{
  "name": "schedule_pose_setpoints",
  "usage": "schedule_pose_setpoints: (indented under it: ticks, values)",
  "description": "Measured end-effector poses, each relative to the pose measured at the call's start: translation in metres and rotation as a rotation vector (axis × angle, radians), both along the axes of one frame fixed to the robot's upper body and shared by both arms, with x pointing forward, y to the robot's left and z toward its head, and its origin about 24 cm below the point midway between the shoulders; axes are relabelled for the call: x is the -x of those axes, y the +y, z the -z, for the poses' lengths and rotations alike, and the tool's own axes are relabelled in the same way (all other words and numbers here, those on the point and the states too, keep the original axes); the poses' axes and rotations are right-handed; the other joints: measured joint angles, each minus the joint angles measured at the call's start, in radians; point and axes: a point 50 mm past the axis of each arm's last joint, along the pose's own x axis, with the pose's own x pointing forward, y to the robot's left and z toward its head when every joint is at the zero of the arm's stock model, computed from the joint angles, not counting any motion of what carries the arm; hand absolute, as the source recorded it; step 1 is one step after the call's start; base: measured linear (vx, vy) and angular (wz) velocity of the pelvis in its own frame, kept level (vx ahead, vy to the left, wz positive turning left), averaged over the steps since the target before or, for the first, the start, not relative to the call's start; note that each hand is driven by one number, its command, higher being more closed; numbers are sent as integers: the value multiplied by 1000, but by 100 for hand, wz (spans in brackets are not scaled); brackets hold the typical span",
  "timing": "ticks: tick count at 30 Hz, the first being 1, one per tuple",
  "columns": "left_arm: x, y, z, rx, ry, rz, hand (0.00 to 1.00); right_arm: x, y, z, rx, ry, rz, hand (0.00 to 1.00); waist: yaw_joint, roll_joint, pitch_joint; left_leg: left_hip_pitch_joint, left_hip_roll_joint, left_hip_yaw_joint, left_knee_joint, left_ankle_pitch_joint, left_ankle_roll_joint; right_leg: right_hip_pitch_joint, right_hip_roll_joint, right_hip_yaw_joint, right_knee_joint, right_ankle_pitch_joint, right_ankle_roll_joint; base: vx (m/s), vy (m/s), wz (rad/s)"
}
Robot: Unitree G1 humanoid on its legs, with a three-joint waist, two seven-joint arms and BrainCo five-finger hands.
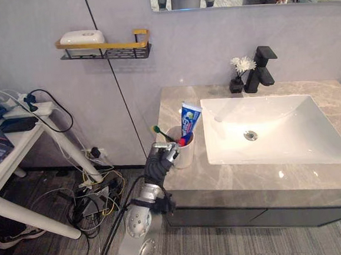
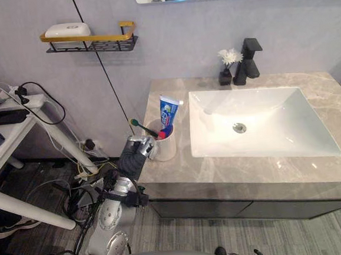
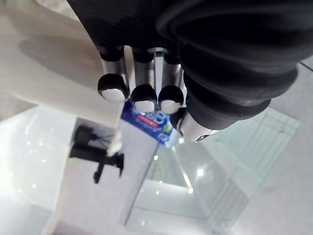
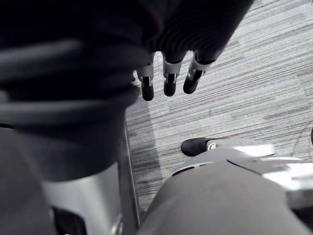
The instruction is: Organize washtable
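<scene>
A white cup (image 1: 184, 152) stands on the grey marble counter (image 1: 251, 183), left of the sink (image 1: 278, 145). In it are a blue toothpaste tube (image 1: 189, 120) and a green-tipped toothbrush (image 1: 161, 132). My left hand (image 1: 160, 161) is at the counter's left edge, right against the cup's left side. Its fingers (image 3: 145, 97) are curled in, and the tube (image 3: 149, 122) shows just past them. I cannot tell whether they grip the cup. My right hand (image 4: 168, 81) hangs over the carpet with straight fingers and holds nothing.
A black faucet (image 1: 261, 68) and a small vase of white flowers (image 1: 239, 73) stand behind the sink. A wall shelf (image 1: 106, 50) carries a white soap (image 1: 82, 37). A white side table (image 1: 23, 136) with cables stands left. A person's shoes (image 1: 14, 238) are beneath it.
</scene>
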Motion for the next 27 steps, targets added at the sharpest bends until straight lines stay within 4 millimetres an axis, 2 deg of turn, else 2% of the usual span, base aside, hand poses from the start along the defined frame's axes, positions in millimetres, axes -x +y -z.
schedule_pose_setpoints:
  ticks: [4, 13, 18, 24, 27]
  values:
    - [2, -3, 12, -47, 51, 47, 100, -1, 1, 0, 0, -1, -11, 0, -3, -2, -1, 0, -1, 0, -8, 1, 0, 6, 0, -4, -20, 8, 1, 37, 2, 1]
    - [2, -4, 26, -75, 108, 64, 100, -9, 1, -1, 3, -15, -30, 0, -6, -5, 1, 0, -1, -2, -9, 1, 0, 9, 0, -13, -20, 8, 1, 12, 1, 2]
    - [4, -7, 40, -99, 178, 78, 100, -13, 1, -1, 6, -23, -30, 0, -23, -5, 1, -1, -1, 0, -13, 2, 0, 4, 0, -11, -21, 9, -1, -2, 0, -1]
    - [2, -7, 41, -104, 184, 75, 100, -14, 1, -1, 8, -25, -29, 0, -28, -5, 1, -1, -1, 6, -25, 5, 1, -4, 2, -5, -21, 9, -1, 3, 0, -2]
    - [1, -6, 48, -119, 210, 72, 100, -16, 1, -1, 8, -29, -30, 0, -28, -6, 2, -1, -1, 15, -27, 5, 1, -10, 2, 4, -21, 9, -1, 20, 7, -8]
